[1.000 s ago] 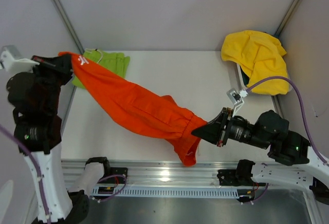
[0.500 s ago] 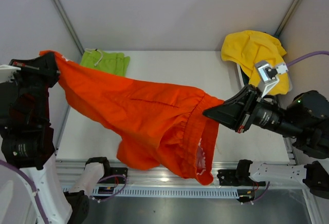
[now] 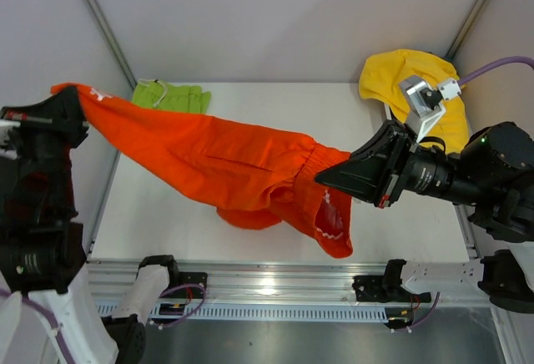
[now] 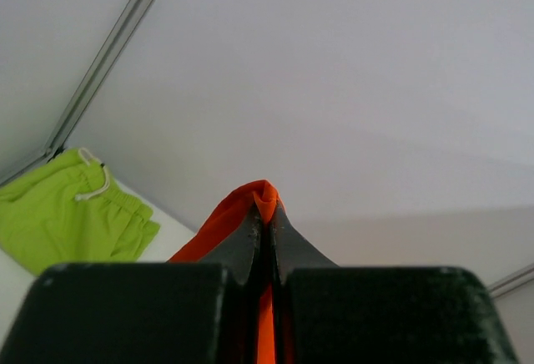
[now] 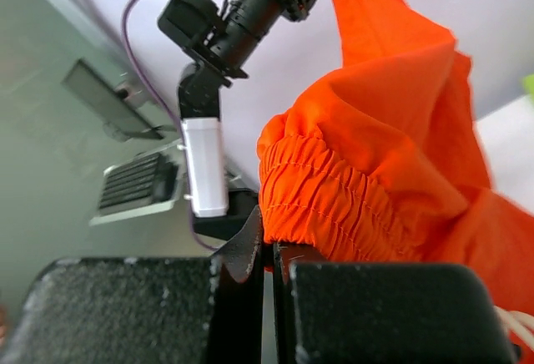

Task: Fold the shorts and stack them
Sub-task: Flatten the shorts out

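The orange-red shorts (image 3: 225, 164) hang stretched in the air between my two grippers, sagging over the table. My left gripper (image 3: 71, 101) is shut on one corner of the orange-red shorts (image 4: 265, 201) at the far left, raised above the table. My right gripper (image 3: 321, 179) is shut on the gathered elastic waist (image 5: 334, 205) at the right, and a loose part with white lettering (image 3: 329, 226) dangles below it. The lime-green shorts (image 3: 171, 98) lie flat at the table's back left corner, white drawstring (image 4: 96, 182) showing.
A yellow cloth (image 3: 421, 88) is heaped over a container at the back right. The white table (image 3: 275, 118) is walled on the back and both sides. A metal rail (image 3: 275, 285) with the arm bases runs along the near edge.
Both arms lifted the orange-red shorts higher and spread them, then pulled them tauter. The right gripper rose; the left gripper moved further left.
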Controlling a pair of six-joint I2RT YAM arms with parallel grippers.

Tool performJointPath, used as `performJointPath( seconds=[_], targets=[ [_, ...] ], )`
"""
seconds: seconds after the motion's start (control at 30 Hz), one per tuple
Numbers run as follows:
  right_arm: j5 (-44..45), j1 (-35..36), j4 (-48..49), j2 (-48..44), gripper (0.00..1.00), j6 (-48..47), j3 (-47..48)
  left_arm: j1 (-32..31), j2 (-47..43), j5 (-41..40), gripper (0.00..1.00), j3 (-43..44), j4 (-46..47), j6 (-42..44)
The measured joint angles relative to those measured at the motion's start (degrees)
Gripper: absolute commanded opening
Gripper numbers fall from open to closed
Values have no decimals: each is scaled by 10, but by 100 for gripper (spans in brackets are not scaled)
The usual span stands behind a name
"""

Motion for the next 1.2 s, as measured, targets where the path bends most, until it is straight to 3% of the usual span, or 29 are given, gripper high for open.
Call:
performJointPath(
  seconds=[0.23, 0.5, 0.73, 0.87, 0.93, 1.03, 1.1, 1.2],
  targets=[
    [-87, 0, 38, 15, 0, 30, 2, 0, -102, -25, 0, 14, 47, 1],
    [-123, 0, 71, 1, 0, 47, 3, 1, -113, -36, 0, 30, 76, 0],
    [47, -1, 9, -5, 0, -26, 10, 1, -85, -3, 0, -72, 118, -16],
    [158, -18, -20, 5, 0, -70, -1, 1, -42, 24, 0, -182, 166, -37],
    [182, -63, -17, 7, 0, -83, -36, 1, -24, 34, 0, -244, 183, -48],
    [150, -196, 1, 0, 0, -85, -136, 1, -4, 45, 0, -338, 217, -66],
    [55, -337, 40, -6, 0, -69, -234, -3, -2, 49, 0, -412, 245, -79],
    [-55, -487, 100, 8, 0, -26, -365, -23, 3, 45, 0, -477, 269, -93]
  ],
)
